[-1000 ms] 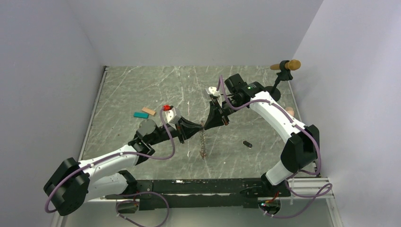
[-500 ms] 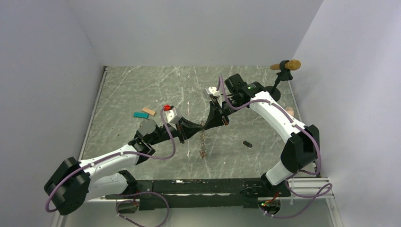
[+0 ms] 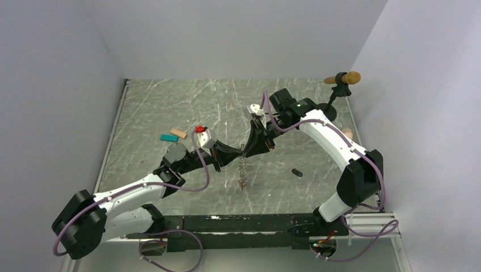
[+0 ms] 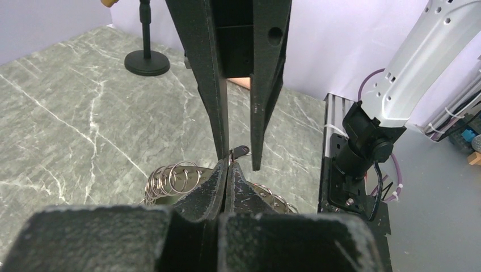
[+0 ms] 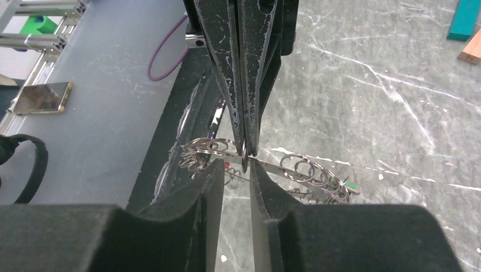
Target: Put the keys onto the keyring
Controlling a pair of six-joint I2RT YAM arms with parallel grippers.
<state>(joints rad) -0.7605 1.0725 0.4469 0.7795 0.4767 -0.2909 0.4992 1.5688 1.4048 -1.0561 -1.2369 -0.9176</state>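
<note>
over the table point(image 3: 170, 102), the keyring point(image 3: 243, 170) dangles (linked silver rings).

Top cam looks down from behind; wrist cams close-up, face-to-face, prob. sharing keyring point(image 4: 173, 177).

a teal block point(image 3: 168, 137) lies just beside a tan block point(image 3: 178, 134) on the marbled table point(image 3: 170, 102), black stand point(image 4: 147, 62) far off.

I see my left hand point(image 4: 228, 171) pinched tight on a loop of the keyring point(image 4: 173, 178), rings fanning out either side. The right hand point(image 4: 239, 148) faces it from the side, fingers parted, above the grey tabletop point(image 4: 68, 113).
</note>
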